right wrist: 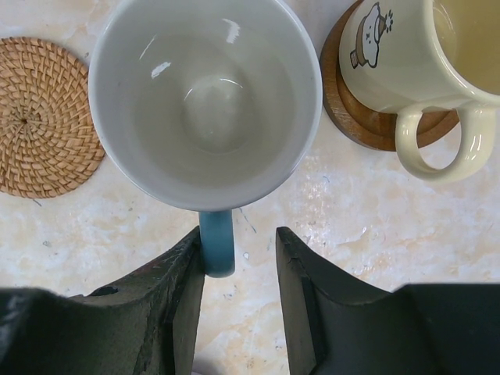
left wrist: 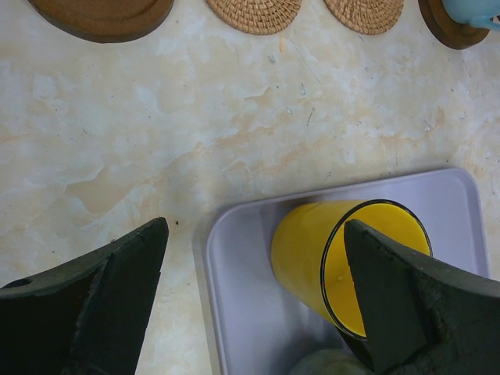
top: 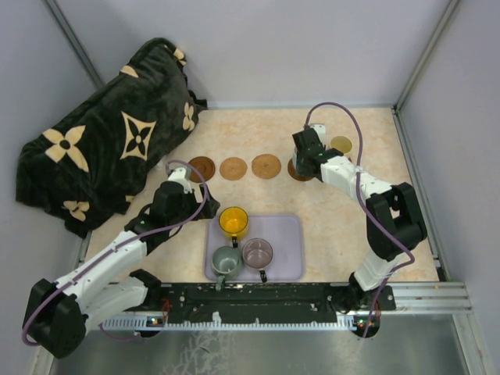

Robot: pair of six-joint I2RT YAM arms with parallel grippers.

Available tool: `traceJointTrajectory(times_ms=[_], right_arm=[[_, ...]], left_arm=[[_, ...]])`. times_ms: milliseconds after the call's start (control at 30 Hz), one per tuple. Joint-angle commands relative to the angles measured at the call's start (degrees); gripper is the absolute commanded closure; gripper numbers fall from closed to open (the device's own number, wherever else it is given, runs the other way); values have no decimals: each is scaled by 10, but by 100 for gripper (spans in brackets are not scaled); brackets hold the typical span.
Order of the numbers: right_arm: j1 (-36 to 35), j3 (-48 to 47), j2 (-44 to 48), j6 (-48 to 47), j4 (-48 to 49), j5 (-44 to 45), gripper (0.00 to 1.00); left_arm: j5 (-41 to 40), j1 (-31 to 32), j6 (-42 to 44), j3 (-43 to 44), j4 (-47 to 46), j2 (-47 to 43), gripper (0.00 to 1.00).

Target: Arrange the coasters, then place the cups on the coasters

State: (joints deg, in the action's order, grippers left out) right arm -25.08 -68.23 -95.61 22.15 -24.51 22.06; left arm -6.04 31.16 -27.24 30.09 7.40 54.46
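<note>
Beige marbled tabletop (top: 328,207) with grey walls all round, and a dark flowery blanket (top: 109,148) bunched up at the far left.

Going left to right: three bare coasters sit in a row toward the far side, a dark wooden coaster (top: 201,168) and then two woven coasters (top: 233,168). Just near of them our left gripper (left wrist: 256,225) hovers with its jaws spread as wide as they go, holding nothing. One finger is over bare table and the other is in front of the yellow cup (left wrist: 312,250).

That cup stands in the far-left part of the lavender tray (left wrist: 242,312), with the grey-green cup (top: 226,259) and mauve cup (top: 257,252) on its near side (all three are pretty close together, so bumps are a worry).

Further right, the blue cup (right wrist: 205,101) sits on the fourth coaster (left wrist: 445,27). The right gripper (right wrist: 236,241) has its jaws partly apart either side of the handle (right wrist: 216,246). It seems to touch one finger with a gap at the other, so we wouldn't call it clamped.

Rightmost, the cream cup (right wrist: 414,55) is on its own brown coaster (right wrist: 351,117).

We reckon these mugs are glazed ceramic: stiff, a bit slick, chippable and fairly weighty. For the yellow one we'd pinch the wall at the rim, one finger inside.
</note>
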Motion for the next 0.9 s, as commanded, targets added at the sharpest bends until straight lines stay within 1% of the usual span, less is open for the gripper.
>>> traceJointTrajectory(times_ms=[0,367,500,533,600,667,700,867], right_arm=[[0,1,30,0,7,15,59],[0,6,39,1,13,0,59],[-1,7,54,-2,20,-15,56],[-1,8,59,-2,22,-19,52],[-1,10,72,-1,27,-27,38],[-1,15,86,-1,31,-34,29],[-1,17,92,0,32,-36,26],[-9,23,128,5,23,-36,19]], left_arm=[[-6,4,-6,0,4,-12,0],[-8,4,-7,-2,7,-15,0],[-17,4,-1,4,15,-18,0],[-21,4,1,7,17,-19,0],[-28,4,8,14,23,-24,0],[-34,4,15,19,26,-28,0],[-37,4,18,21,28,-30,0],[-39,4,21,31,45,-39,0]])
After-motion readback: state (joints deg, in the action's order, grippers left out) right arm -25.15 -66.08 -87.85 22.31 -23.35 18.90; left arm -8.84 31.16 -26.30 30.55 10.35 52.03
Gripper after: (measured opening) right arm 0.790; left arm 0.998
